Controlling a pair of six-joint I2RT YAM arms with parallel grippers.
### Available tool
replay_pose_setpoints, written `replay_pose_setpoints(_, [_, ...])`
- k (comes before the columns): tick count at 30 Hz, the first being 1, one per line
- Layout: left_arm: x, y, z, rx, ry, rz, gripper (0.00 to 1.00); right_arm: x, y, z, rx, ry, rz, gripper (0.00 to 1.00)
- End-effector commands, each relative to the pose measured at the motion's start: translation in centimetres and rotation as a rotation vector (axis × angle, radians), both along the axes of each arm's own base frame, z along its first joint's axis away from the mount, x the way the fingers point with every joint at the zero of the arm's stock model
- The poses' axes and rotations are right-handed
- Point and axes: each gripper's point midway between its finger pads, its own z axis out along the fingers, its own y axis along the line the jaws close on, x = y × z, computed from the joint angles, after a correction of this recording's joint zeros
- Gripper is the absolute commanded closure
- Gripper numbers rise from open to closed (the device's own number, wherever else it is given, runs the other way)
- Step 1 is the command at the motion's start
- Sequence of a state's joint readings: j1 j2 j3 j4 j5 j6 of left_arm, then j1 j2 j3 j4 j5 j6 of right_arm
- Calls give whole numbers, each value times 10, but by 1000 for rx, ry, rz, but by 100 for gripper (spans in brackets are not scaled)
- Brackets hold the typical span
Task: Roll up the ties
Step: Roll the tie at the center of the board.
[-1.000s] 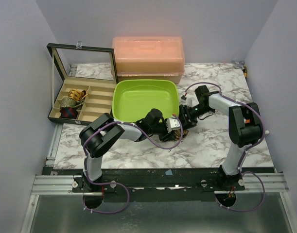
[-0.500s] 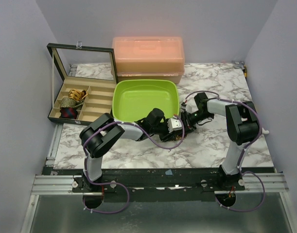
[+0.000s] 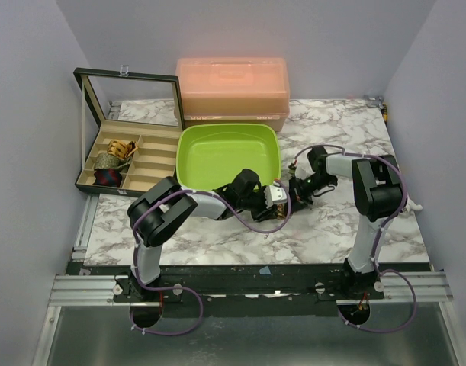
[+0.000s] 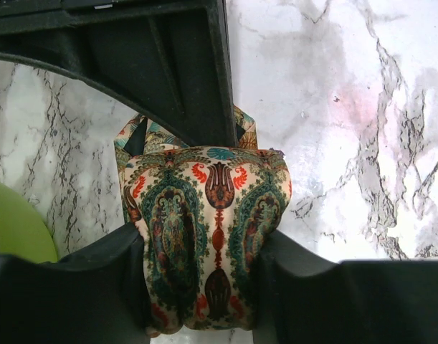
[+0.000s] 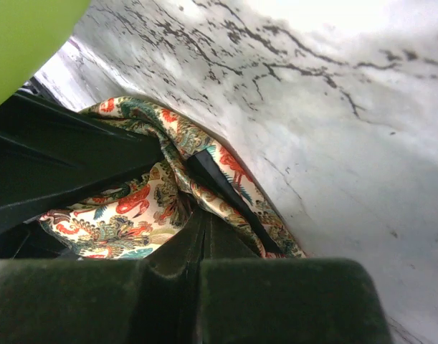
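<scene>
A floral tie [image 4: 204, 229] in cream, red, orange and green is bunched into a thick roll on the marble table. My left gripper [image 4: 204, 247] is shut on it, one finger pressing each side. From above, the tie [image 3: 283, 206] is mostly hidden under both gripper heads, just in front of the tray's right front corner. My right gripper [image 5: 204, 213] is shut, its joined fingertips pushed into the tie's loose folds [image 5: 132, 208]. I cannot tell whether they pinch any fabric. In the left wrist view the right gripper's black fingers [image 4: 204, 86] reach down onto the top of the roll.
The lime-green tray [image 3: 229, 152] sits just behind the left gripper. A closed orange plastic box [image 3: 233, 88] stands behind it. At far left, an open compartment case [image 3: 152, 164] holds rolled ties [image 3: 114, 149]. Bare marble table [image 3: 347, 221] lies to the right and in front.
My right gripper has gone from open to shut and come down against the left gripper and into the tie. The left gripper has kept its hold and barely moved.
</scene>
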State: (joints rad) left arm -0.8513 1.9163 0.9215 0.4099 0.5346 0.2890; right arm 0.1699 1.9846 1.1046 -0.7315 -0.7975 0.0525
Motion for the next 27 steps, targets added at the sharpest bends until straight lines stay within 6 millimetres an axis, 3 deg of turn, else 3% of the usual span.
replay_pose_setpoints(1, [-16,12,-34,97,93,-31,74,16,-9,2,-23,-143,67,99])
replay_pose_setpoints(6, [-22,27,-53,165,115,-12,75,16,-8,32,11,-185,71,86])
replay_pose_setpoints(11, [-26,34,-61,194,123,-12,74,16,-6,61,86,-210,58,52])
replay_pose_setpoints(16, [-25,33,-60,192,117,-11,71,12,11,79,199,-197,29,35])
replay_pose_setpoints(24, [-22,29,-55,180,119,-12,67,9,17,36,175,-132,39,39])
replay_pose_setpoints(26, [-22,28,-55,177,123,-11,66,9,17,29,174,-120,59,48])
replay_pose_setpoints(27, [-23,27,-54,175,125,-15,65,11,16,26,170,-130,67,57])
